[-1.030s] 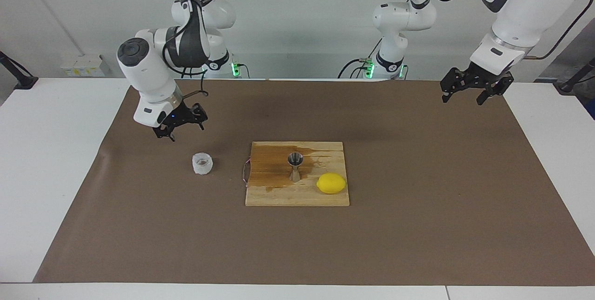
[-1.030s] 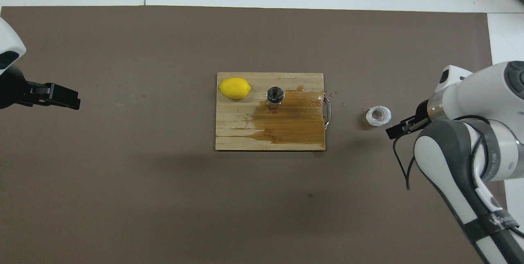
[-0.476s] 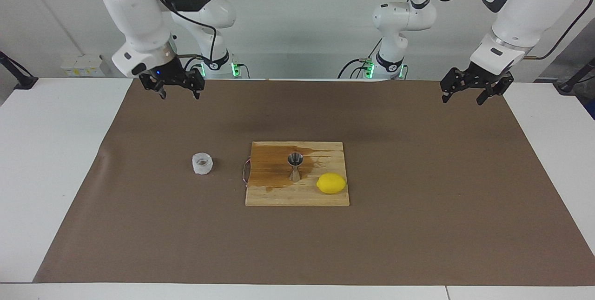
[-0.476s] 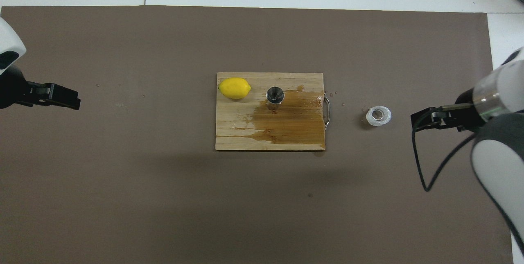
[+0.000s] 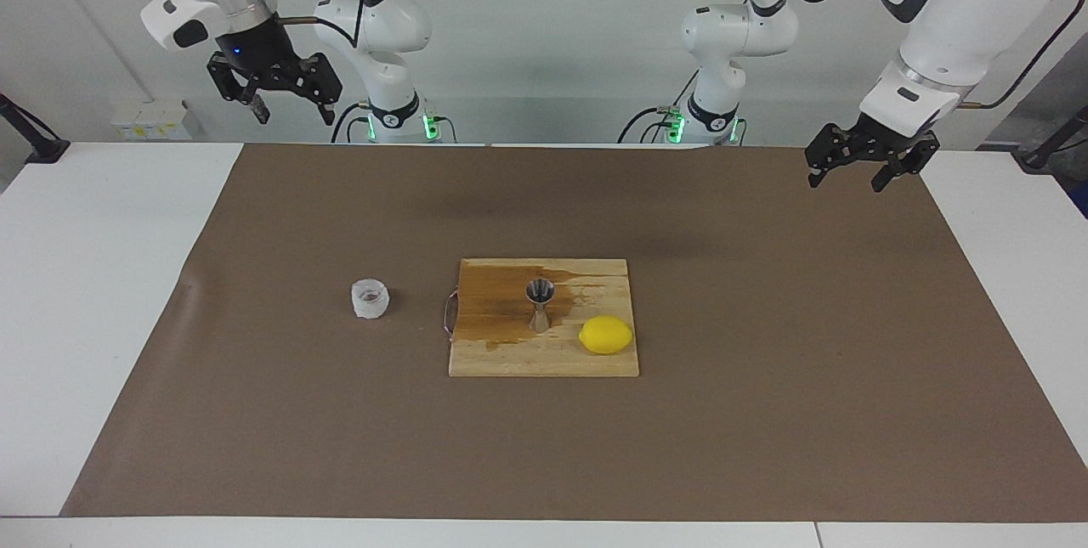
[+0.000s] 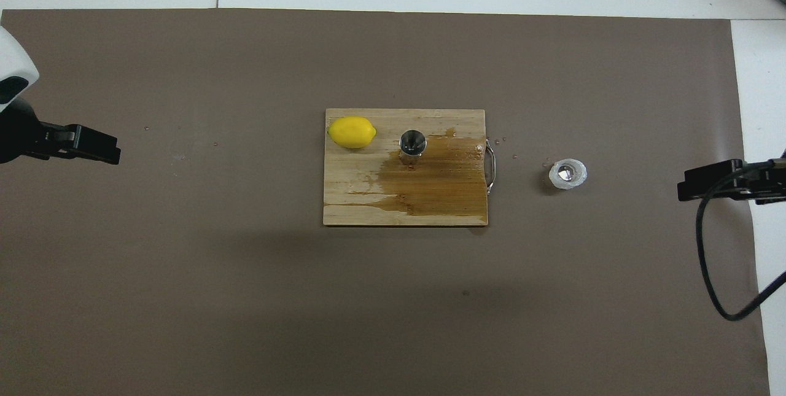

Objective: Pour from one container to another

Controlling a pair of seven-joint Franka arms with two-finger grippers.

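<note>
- Small squat translucent whitish plastic cup (image 5: 370, 298) stands upright on the brown paper covering the counter (image 5: 765, 412), beside the pale wooden cutting board (image 5: 544, 361), toward the right arm's end
- Shiny silver hourglass-shaped metal jigger (image 5: 540, 302) upright on the board, in a dark wet stain; yellow lemon (image 5: 605, 335) just beside it
- Right gripper (image 5: 272, 85) raised high over the paper; fingers spread, nothing held; cup lies almost straight below it, well apart in height
- Left gripper (image 5: 869, 159) waits over the paper at its own end; fingers spread, nothing held
- Judgement: right arm much the nearer to the cup; any further grasp falls to it, descending toward the cup
</note>
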